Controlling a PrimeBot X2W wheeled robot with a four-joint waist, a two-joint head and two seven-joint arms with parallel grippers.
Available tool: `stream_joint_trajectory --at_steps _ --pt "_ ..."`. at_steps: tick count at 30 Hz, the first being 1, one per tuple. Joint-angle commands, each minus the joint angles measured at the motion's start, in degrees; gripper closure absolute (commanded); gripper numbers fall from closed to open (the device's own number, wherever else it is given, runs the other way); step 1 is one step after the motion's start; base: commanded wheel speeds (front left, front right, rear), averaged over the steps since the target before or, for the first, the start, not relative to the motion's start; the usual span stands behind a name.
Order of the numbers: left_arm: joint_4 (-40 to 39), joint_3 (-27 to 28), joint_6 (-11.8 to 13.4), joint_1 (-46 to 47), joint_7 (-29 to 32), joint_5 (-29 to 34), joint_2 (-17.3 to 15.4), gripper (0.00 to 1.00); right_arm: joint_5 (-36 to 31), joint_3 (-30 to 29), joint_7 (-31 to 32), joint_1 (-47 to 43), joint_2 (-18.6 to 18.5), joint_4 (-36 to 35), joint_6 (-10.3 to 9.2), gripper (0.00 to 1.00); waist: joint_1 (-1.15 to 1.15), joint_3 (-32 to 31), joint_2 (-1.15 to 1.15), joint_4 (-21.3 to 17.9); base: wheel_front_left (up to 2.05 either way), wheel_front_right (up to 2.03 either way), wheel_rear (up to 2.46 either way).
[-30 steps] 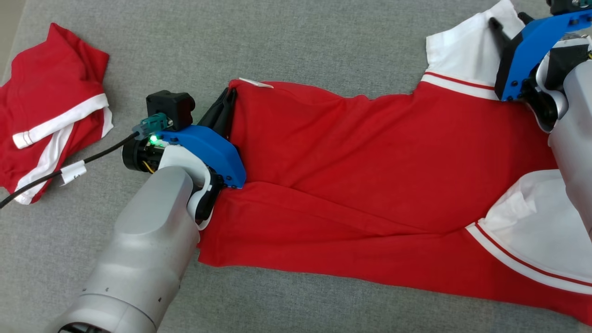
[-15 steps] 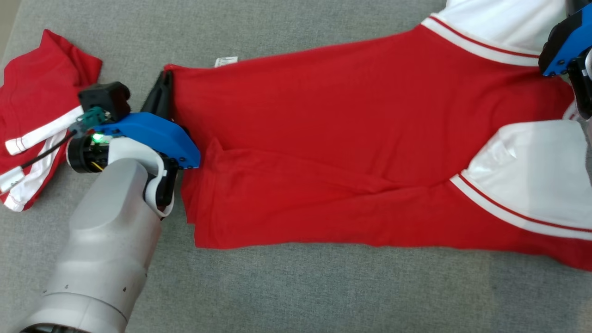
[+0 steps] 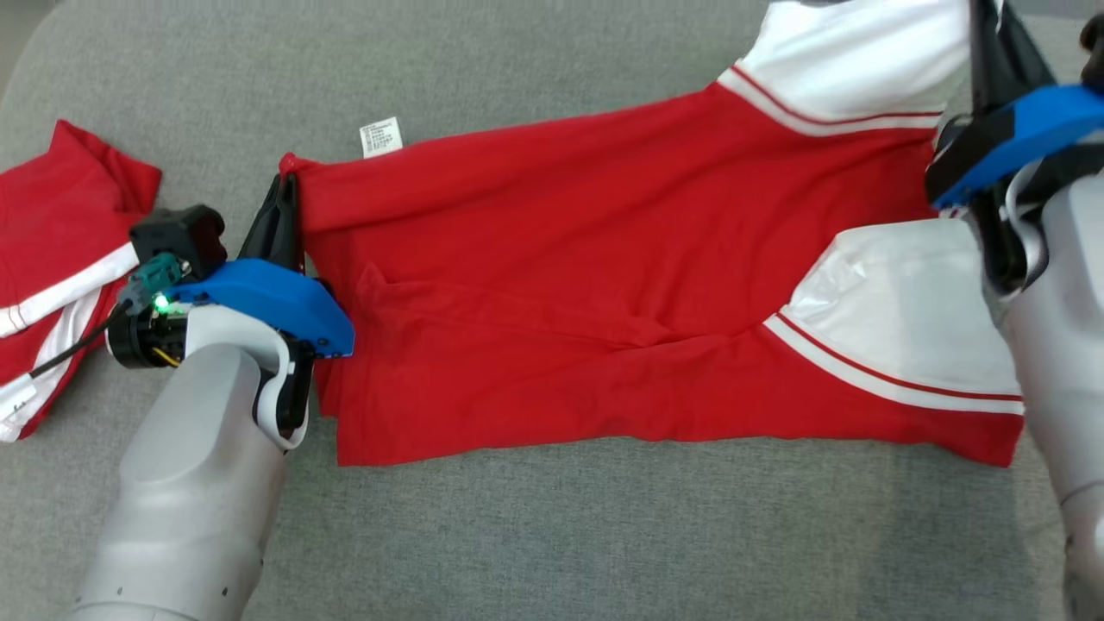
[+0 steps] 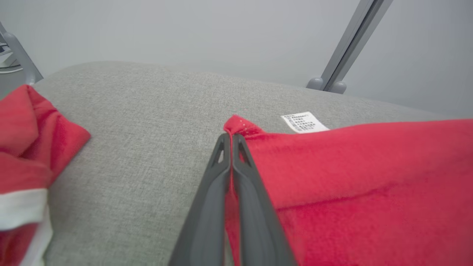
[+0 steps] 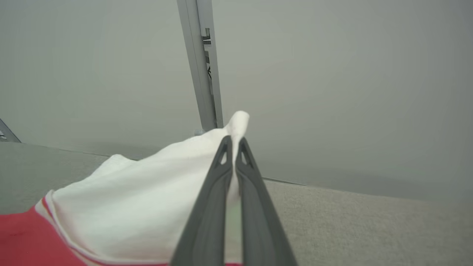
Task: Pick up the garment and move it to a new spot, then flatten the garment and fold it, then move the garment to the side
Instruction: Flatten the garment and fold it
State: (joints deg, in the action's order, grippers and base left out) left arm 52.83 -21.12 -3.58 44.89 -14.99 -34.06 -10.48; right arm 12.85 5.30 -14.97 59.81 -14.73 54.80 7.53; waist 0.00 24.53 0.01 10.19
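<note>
A red garment (image 3: 561, 276) with white sleeves lies stretched across the grey padded surface (image 3: 552, 535), its white care label (image 3: 380, 137) at the far left edge. My left gripper (image 3: 280, 203) is shut on its far-left hem corner (image 4: 240, 127), with red cloth pinched between the dark fingers (image 4: 210, 192). My right gripper (image 3: 992, 34) is shut on the far white sleeve (image 5: 147, 199), and the sleeve's tip (image 5: 238, 122) pokes out past the fingertips. The near white sleeve (image 3: 906, 319) lies flat on the red body.
A second red and white garment (image 3: 60, 259) lies crumpled at the left edge, close to my left wrist and its black cable (image 3: 65, 349). Grey frame posts (image 5: 201, 66) stand beyond the surface's far edge. Bare grey surface runs along the near side.
My right gripper has closed on the white sleeve. The camera has moved, and the garment now lies more stretched out between the two grippers, with its label turned out.
</note>
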Motion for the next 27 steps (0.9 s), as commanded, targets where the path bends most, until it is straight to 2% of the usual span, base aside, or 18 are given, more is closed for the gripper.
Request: stream_joint_trajectory --at_steps 1,7,11,19,25,26,27 --pt "-0.68 0.53 -0.19 -1.01 -0.26 0.91 -0.53 1.0 1.24 -0.26 -0.28 -2.81 0.31 -1.86 -0.07 1.0 0.0 -1.59 -0.01 -1.34 0.0 0.0 0.0" --pt "-2.43 3.33 -0.29 -6.41 -0.26 3.0 -0.51 1.0 6.69 -0.69 -0.27 -14.79 1.21 -10.14 -0.06 1.0 0.0 -5.58 -0.01 -3.31 0.0 0.0 0.0" --pt "-2.54 4.78 -0.39 -10.02 -0.26 3.98 0.27 1.0 9.9 -0.39 -0.27 -21.88 1.49 -12.63 -0.06 1.0 0.0 -7.64 -0.01 -4.1 0.0 0.0 0.0" --pt "-2.15 7.69 -0.31 -15.34 -0.26 5.24 1.67 1.0 13.95 1.58 -0.27 -28.3 2.31 -13.04 -0.05 1.0 0.0 -9.57 -0.01 -5.34 0.0 0.0 0.0" --pt "-1.88 8.94 -0.84 -19.15 -0.26 6.22 3.53 1.0 16.54 3.38 -0.27 -30.72 2.95 -8.98 -0.05 1.0 0.0 -11.41 -0.01 -4.72 0.0 0.0 0.0" --pt "-2.09 9.29 -0.75 -19.61 -0.26 6.4 3.8 0.77 17.01 3.21 -0.27 -30.79 2.8 -8.06 -0.05 0.71 0.0 -11.63 -0.01 -4.51 0.0 0.0 0.0" --pt "-2.54 9.71 -0.63 -20.1 -0.26 6.62 4.11 0.51 17.33 3.18 -0.28 -30.86 2.71 -7.57 -0.05 0.0 0.0 -11.89 -0.01 -4.23 0.0 0.0 0.0"
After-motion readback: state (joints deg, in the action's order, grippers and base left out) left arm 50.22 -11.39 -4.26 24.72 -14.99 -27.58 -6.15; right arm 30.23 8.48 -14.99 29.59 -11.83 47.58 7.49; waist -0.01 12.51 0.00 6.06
